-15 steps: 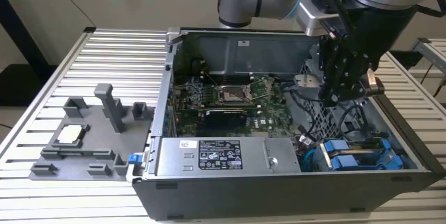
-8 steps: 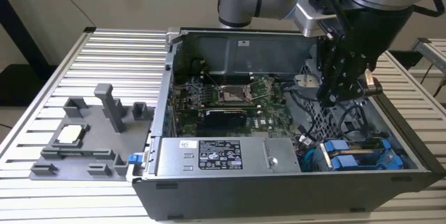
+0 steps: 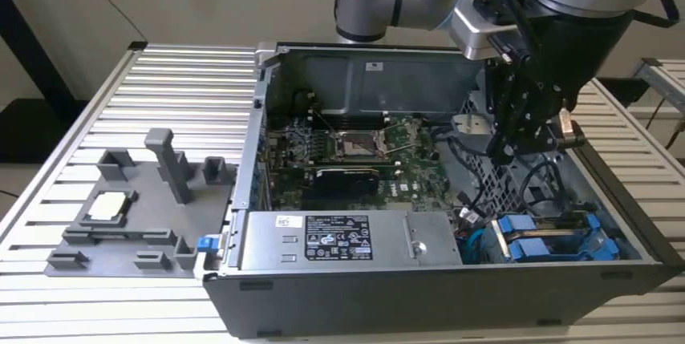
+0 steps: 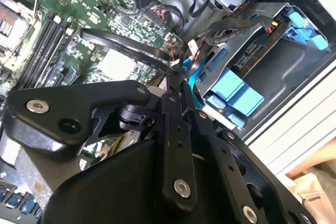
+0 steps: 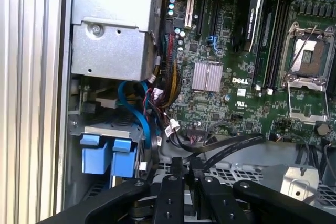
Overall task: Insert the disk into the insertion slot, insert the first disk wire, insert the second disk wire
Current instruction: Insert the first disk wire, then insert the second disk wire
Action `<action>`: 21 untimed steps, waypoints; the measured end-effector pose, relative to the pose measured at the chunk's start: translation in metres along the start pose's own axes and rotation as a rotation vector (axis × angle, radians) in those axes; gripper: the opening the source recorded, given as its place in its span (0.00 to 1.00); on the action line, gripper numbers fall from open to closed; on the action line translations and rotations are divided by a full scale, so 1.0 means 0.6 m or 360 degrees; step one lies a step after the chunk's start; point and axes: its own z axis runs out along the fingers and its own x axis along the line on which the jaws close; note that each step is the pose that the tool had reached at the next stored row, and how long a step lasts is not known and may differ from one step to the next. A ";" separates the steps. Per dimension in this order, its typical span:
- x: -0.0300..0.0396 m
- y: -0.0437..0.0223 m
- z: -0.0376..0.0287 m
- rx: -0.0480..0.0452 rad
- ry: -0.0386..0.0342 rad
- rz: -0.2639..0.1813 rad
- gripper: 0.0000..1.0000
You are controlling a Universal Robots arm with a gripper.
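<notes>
Slatted metal table [image 3: 160,79] carries the computer case [image 3: 428,280]; hand [image 5: 182,167] pressed together above the metal grille beside the motherboard.

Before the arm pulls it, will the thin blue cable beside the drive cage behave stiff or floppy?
Probably floppy: the blue cable hangs in a loose curve. It looks flat and light, so it should bend easily. It may snag, since it runs among other wires by the power supply box.

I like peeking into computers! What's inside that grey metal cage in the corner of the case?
Inside the drive cage, two blue-tabbed carriers sit side by side. Blue and black cables run beside it. The cage walls hide the drives themselves.
</notes>
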 end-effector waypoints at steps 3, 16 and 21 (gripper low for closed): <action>0.000 0.000 0.000 0.0000 0.0000 0.0000 0.17; 0.000 -0.001 0.001 0.0000 0.0001 -0.0001 0.16; -0.003 -0.001 0.001 0.0004 0.0008 -0.0001 0.24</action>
